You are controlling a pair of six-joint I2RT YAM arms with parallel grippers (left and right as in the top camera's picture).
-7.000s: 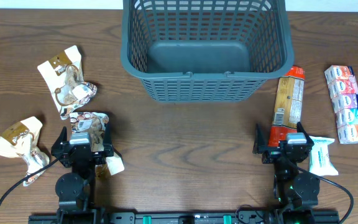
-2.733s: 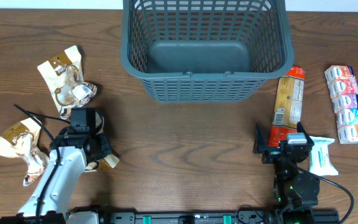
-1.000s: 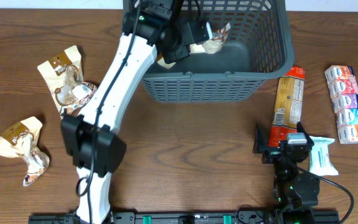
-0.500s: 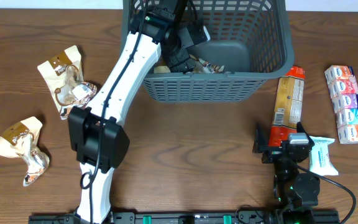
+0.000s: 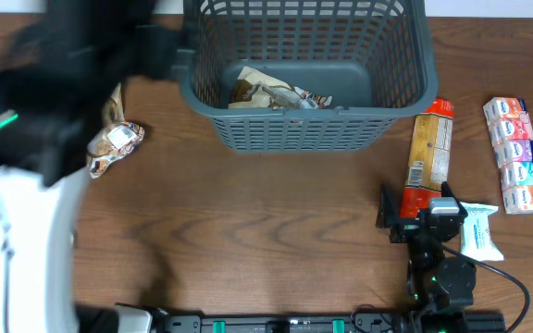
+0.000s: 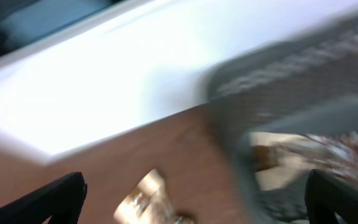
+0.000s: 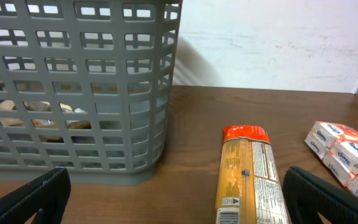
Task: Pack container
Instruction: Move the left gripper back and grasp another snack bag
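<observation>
The basket (image 5: 303,129) stands far-centre, one snack bag (image 5: 266,92) inside; right claw (image 7: 179,186), spread and empty, faces the orange packet (image 7: 247,180) dead ahead, its length running away from it; left claw (image 6: 194,186), likewise spread and empty, is blurred above the left-side bag (image 5: 114,141).

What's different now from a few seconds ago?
The left gripper took a brown snack bag from the table, carried it to the basket and let go; it is now swinging away left, open. The right gripper, orange package and pink packs stayed put.
</observation>
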